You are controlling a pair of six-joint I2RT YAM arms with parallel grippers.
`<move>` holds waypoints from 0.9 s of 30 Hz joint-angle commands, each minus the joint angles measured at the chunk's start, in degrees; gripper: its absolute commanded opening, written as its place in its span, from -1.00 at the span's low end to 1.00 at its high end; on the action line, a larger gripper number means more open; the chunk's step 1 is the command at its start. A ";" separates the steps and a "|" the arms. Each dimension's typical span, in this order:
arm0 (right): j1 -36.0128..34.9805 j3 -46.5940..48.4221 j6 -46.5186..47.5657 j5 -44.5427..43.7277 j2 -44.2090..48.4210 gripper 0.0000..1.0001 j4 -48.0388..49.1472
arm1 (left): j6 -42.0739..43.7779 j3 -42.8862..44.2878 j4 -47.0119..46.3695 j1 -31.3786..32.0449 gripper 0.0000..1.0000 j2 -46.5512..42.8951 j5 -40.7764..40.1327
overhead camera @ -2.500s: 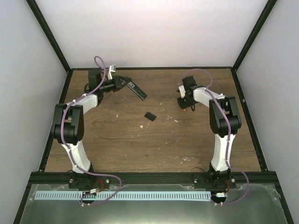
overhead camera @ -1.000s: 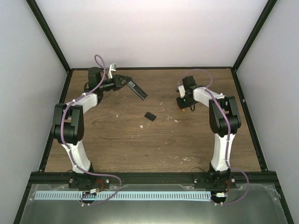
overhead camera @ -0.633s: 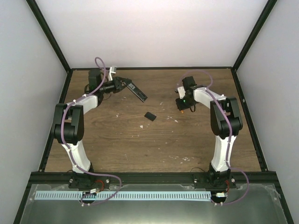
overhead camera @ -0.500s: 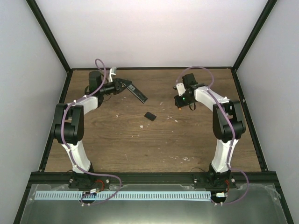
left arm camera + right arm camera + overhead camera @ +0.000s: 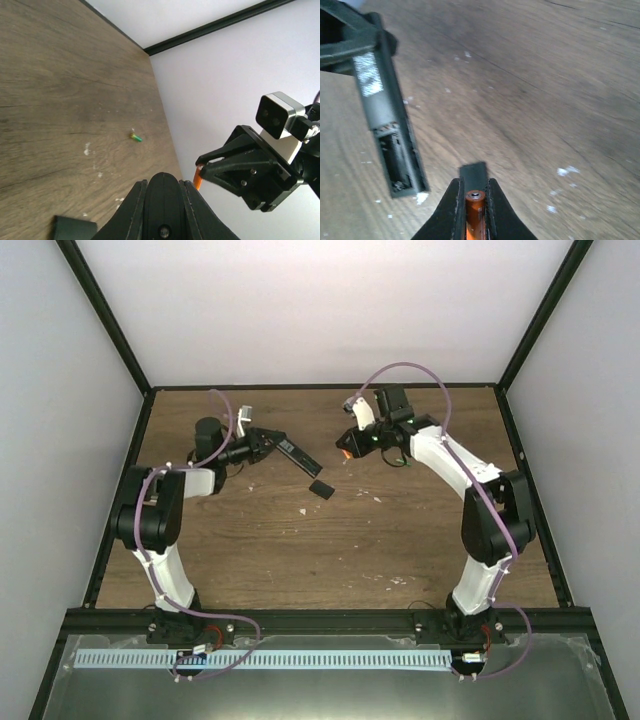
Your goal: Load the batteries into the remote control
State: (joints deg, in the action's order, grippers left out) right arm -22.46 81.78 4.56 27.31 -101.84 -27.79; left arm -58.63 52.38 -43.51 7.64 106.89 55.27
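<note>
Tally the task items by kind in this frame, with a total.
battery: 2, one in the right gripper, the other lying loose
remote: 1, in the left gripper
cover: 1
Total: 4

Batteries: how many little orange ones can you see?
2. One battery is pinched in the right claw, close to the remote. The other lies loose on the table. More could be hidden.
</note>
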 commanded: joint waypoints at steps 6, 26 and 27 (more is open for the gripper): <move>-3.35 -1.68 -2.94 10.54 5.36 -0.93 7.74 | -7.15 -3.28 -16.55 2.42 -1.00 -2.87 -1.72; -4.89 -13.83 -0.78 16.54 11.86 -0.95 18.44 | -10.18 -3.78 -14.21 5.85 -1.00 -4.21 -3.24; -5.02 -14.06 -0.78 16.61 11.97 -0.95 18.85 | -10.66 -3.82 -14.50 6.01 -1.00 -4.10 -3.29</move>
State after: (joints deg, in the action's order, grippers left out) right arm -26.76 68.18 2.70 42.22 -92.73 -12.45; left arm -67.83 48.93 -56.62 12.93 104.29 52.62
